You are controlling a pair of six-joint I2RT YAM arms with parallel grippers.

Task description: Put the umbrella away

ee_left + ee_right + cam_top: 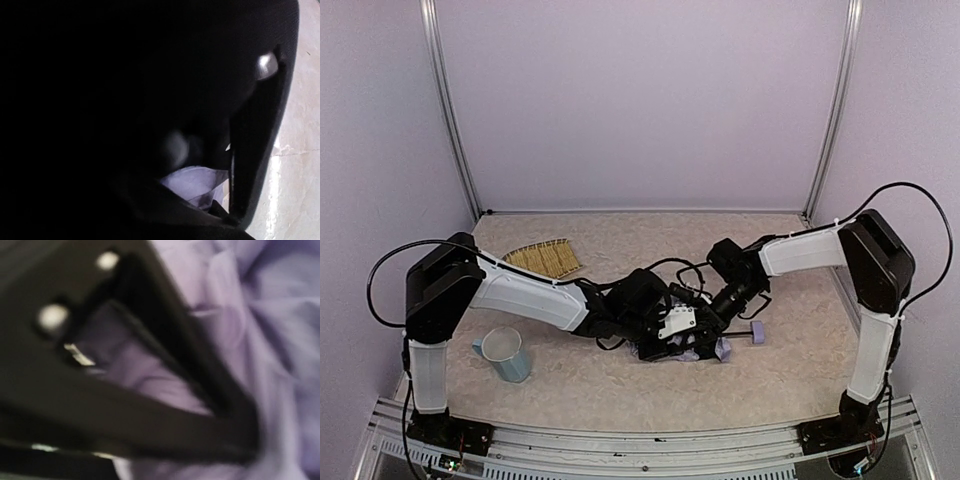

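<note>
The umbrella (721, 350) lies crumpled mid-tabletop (620, 385), its long axis running left to right, handle (757, 333) rightward. Both arms meet over it, equally near. I cannot tell whether the left jaws or right jaws grip.

No lettering, label, brand, number or sign can be read. The overhead view shows nothing legible, and both wrist views are too dark or blurred.
</note>
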